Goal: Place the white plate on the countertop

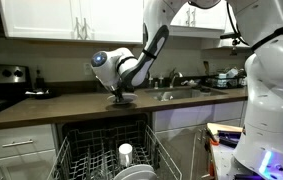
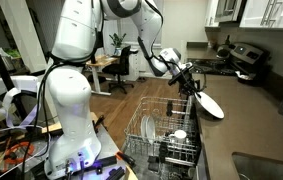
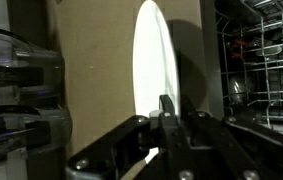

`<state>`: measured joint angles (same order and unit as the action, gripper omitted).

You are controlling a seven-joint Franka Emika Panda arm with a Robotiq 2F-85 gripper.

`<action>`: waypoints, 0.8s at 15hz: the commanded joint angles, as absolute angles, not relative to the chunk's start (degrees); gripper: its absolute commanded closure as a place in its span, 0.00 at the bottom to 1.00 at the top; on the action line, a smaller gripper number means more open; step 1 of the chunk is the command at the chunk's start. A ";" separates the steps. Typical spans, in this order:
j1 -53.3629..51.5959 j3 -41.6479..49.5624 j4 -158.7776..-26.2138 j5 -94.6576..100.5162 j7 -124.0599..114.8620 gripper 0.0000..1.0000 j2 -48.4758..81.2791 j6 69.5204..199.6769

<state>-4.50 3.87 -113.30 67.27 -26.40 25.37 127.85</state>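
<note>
Dark-brown kitchen countertop (image 1: 61, 108) ran below white cabinets, with an open wire dishwasher rack (image 2: 166, 135) beside it. The black gripper (image 3: 166, 108) pinched the rim of the round glossy white plate (image 2: 210, 104), which was tilted low over the countertop.

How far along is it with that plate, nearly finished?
Done: the white plate is out of the dishwasher rack. In hand: the gripper grips its rim, holding it over the countertop. Left: lay it down and let go; whether it touches yet is unclear.
</note>
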 commanded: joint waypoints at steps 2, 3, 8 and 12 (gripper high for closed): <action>-3.99 4.55 -106.15 71.96 -29.18 0.94 30.97 128.00; -3.56 4.49 -104.99 71.84 -28.88 0.93 32.00 128.68; -1.61 4.34 -99.49 70.04 -27.66 0.92 37.27 130.62; -0.45 4.05 -96.45 68.93 -27.23 0.90 40.14 131.75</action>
<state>-2.18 4.74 -99.25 69.92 -27.71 36.76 128.85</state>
